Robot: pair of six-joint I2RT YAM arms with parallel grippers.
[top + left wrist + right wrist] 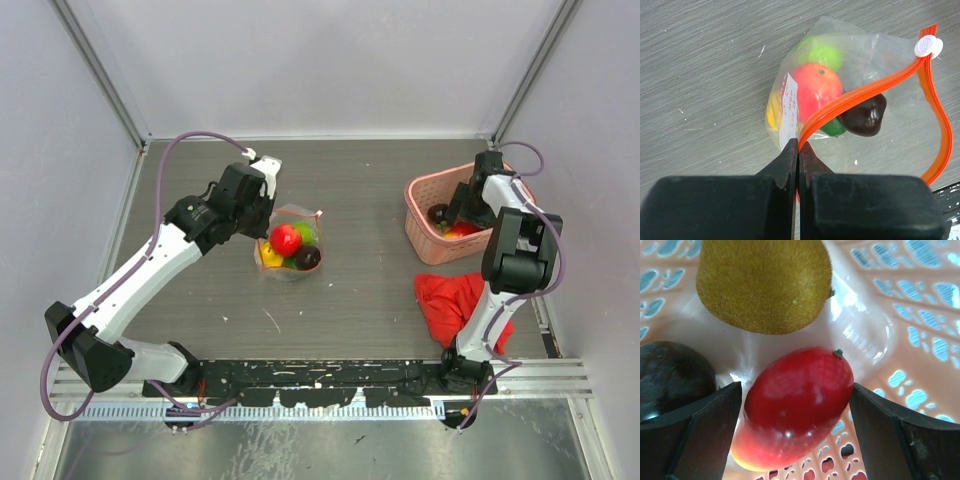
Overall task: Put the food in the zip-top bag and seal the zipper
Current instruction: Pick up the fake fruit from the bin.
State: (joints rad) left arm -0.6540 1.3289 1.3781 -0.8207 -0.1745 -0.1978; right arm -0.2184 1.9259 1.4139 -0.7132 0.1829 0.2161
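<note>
Closest to the near edge, toward the right side of the counter [370, 300], a red cloth [445, 300] lies crumpled beside the right arm's base. Farther in, around the middle of the counter and a little left, the zip-top bag [290, 245] stands upright with its mouth gaping. The two halves of the zipper [860, 92] bow apart in a loop and meet at the white slider [928, 46]. The left gripper [798, 146] has its fingers pressed together on the zipper at the end opposite the slider. Inside the bag are a round red fruit [815, 90], a green fruit [826, 52], a yellow fruit [772, 114] behind the white label [788, 112], and a dark brown fruit [867, 114] below the mouth, partly under the near strip. Farther still, by the right edge toward the far right corner, stands the pink basket [422, 225]. The right gripper [796, 390] is down inside it, fingers wide, one on each side of a red oval fruit [800, 407] lying on the basket floor. One finger looks to touch the fruit, while the other seems to leave a sliver of gap. Also in the basket are a fuzzy yellow-brown fruit [765, 285] and a dark fruit [672, 380].
</note>
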